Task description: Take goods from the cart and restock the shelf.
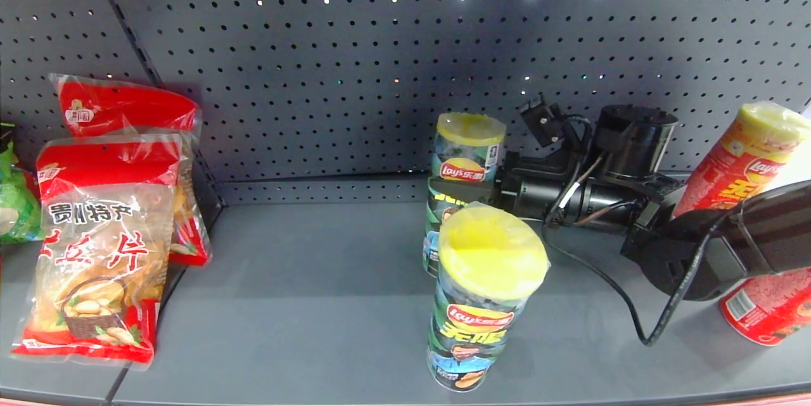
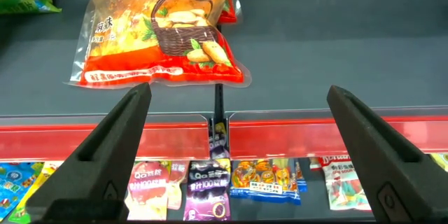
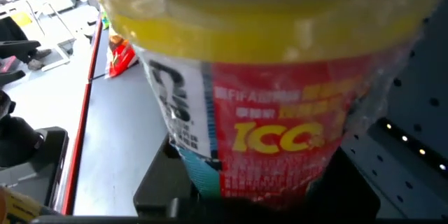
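Observation:
Two green-and-blue chip canisters with yellow lids stand on the grey shelf (image 1: 317, 292). The front canister (image 1: 481, 298) stands free near the shelf's edge. Behind it, close to the pegboard, my right gripper (image 1: 461, 190) is shut on the back canister (image 1: 467, 152), which it reaches from the right. The back canister (image 3: 280, 112) looms close in the right wrist view, with a dark finger (image 3: 168, 189) beside its body. My left gripper (image 2: 238, 161) is open with nothing between its fingers, hanging in front of the shelf's red front rail (image 2: 294, 136).
A tall red canister (image 1: 751, 159) stands at the right, partly behind my right arm. Potato chip bags (image 1: 101, 266) lean at the left, with a green bag (image 1: 12, 209) beyond them. Small candy packets (image 2: 266, 178) fill the lower shelf. Bare shelf lies between bags and canisters.

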